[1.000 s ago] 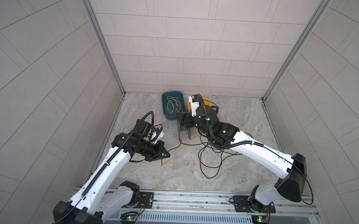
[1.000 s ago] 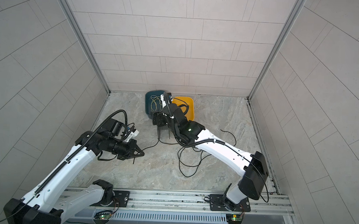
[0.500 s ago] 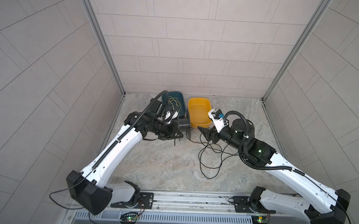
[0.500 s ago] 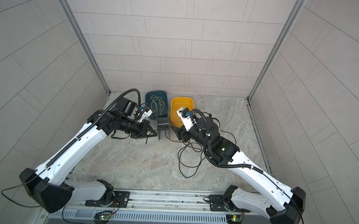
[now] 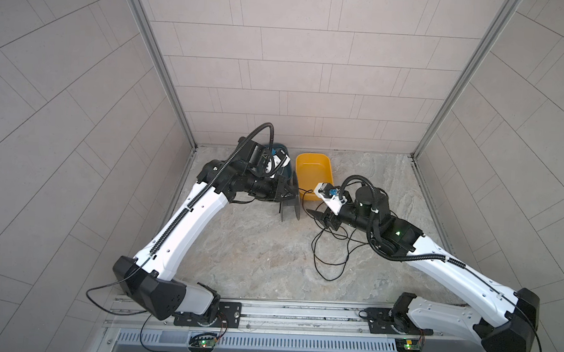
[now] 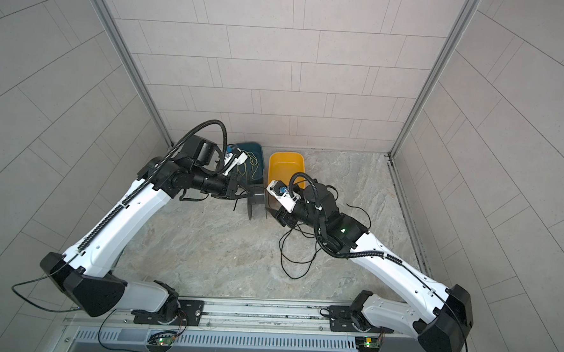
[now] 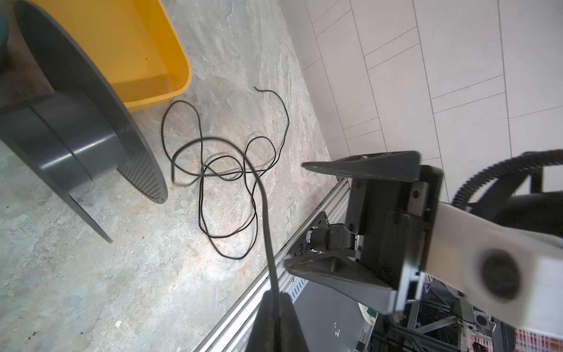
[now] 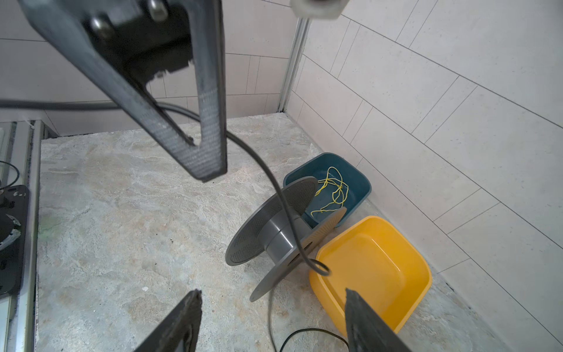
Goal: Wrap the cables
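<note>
While the left claw [image 7: 274,304] pinches the cable [image 7: 225,189], the right claw [image 7: 294,215] hangs with its fingers apart.
Both top views give me the cable's loops on the counter [image 5: 253,254] between the grey spool [image 5: 290,203] and the right arm [image 5: 435,267], the heap stretching longest from the yellow tub [image 5: 312,168] toward the front rail [image 5: 300,312]. The left wrist view shows plainly what they barely give: one strand arching over the heap and down into the closed left claw, and the loose end curling off toward the tiled wall [image 7: 396,76]. The right wrist view catches that strand slanting down past the spool's hub, touching or not I cannot tell, and a yellow-green cord [image 8: 332,192] lying in the blue tub [image 8: 359,179].
</note>
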`<action>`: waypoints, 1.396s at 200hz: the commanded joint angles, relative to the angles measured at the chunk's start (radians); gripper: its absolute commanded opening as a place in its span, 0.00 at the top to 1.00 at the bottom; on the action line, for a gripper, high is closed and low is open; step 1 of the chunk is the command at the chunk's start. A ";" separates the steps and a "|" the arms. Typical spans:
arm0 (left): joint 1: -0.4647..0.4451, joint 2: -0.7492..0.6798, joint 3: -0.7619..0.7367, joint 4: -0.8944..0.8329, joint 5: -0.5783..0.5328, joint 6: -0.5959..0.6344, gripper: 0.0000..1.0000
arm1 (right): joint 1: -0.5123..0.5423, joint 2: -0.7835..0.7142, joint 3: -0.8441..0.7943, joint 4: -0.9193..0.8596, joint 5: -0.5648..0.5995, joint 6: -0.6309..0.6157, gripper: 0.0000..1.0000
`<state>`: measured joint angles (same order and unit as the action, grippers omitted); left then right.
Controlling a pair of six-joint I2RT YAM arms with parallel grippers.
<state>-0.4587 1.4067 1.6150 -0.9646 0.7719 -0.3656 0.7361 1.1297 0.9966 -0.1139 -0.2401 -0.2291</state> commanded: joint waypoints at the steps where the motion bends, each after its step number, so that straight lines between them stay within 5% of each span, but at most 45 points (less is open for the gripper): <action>1: -0.005 0.012 0.042 -0.041 0.046 0.041 1.00 | -0.006 0.022 0.005 0.084 -0.033 -0.034 0.28; 58: -0.004 0.005 0.048 -0.076 0.046 0.059 1.00 | -0.022 0.062 0.020 0.160 -0.044 -0.023 0.37; 242: -0.004 0.025 0.028 -0.051 0.025 0.061 1.00 | -0.019 0.124 0.092 0.077 -0.045 -0.024 0.92; 279: 0.001 0.019 0.021 -0.044 -0.017 0.053 0.70 | -0.019 0.088 0.059 0.076 0.020 -0.037 1.00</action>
<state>-0.4587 1.4364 1.6348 -1.0195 0.7837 -0.3214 0.7162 1.2629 1.0584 -0.0311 -0.2794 -0.2436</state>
